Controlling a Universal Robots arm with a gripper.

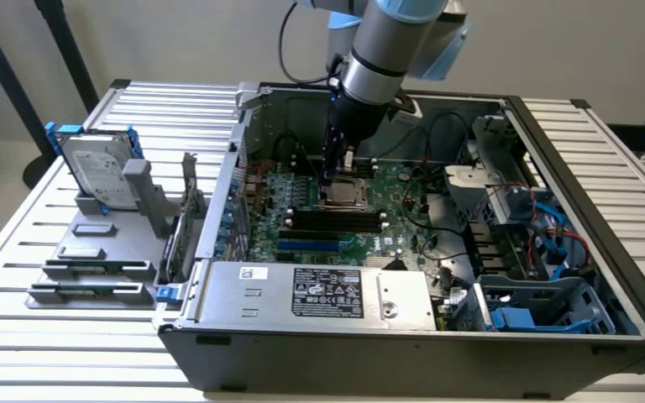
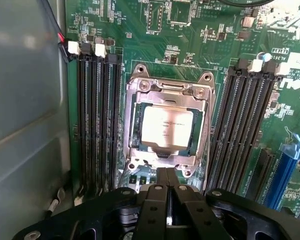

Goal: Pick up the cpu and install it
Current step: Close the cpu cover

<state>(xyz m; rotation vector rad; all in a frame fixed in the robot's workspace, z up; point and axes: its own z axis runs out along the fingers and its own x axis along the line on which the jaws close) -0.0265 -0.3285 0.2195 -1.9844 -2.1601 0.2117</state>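
One closed, empty claw [image 2: 167, 174] near cpu [image 2: 166, 126]

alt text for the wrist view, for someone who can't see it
A silver-topped cpu lies in its metal socket frame on a green motherboard, with rows of black memory slots on both sides. The gripper, shut and empty, hangs close to one edge of the socket.

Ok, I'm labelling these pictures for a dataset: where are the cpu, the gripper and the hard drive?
the cpu [image 2: 167, 127]: wrist view, middle of its shiny metal top.
the gripper [image 2: 167, 174]: wrist view, tips of its shut fingers.
the hard drive [image 1: 90, 168]: exterior view, middle of its silver face.
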